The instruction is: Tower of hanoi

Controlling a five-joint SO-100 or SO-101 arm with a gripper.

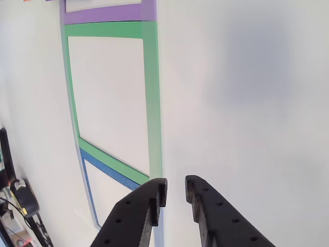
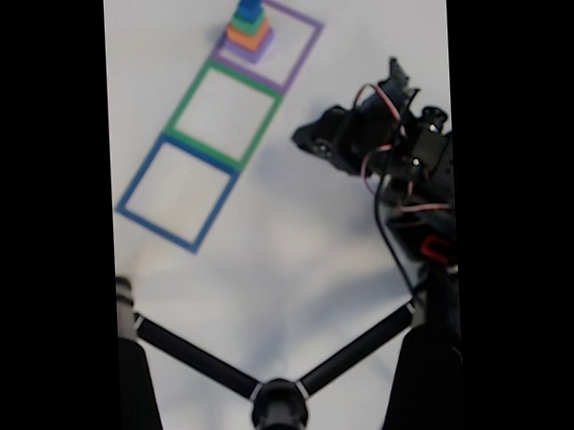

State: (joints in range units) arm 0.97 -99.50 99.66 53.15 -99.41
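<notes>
In the fixed view, left to right: flat blue square frame [image 2: 176, 193], green square frame [image 2: 225, 115], then the purple square frame [image 2: 301, 45] holding the blurred four-block foam tower [image 2: 249, 28]. The black two-finger gripper [image 1: 176, 192], jaws slightly apart and empty, is cut off below; black tripod legs [image 2: 275, 387] block the foreground.

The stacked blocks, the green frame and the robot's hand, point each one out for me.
stacked blocks [image 2: 249, 28]: fixed view, on the orange block mid-stack.
green frame [image 1: 151, 92]: other view, on its right-hand strip.
hand [image 1: 176, 193]: other view, midway between the two black fingertips.
</notes>
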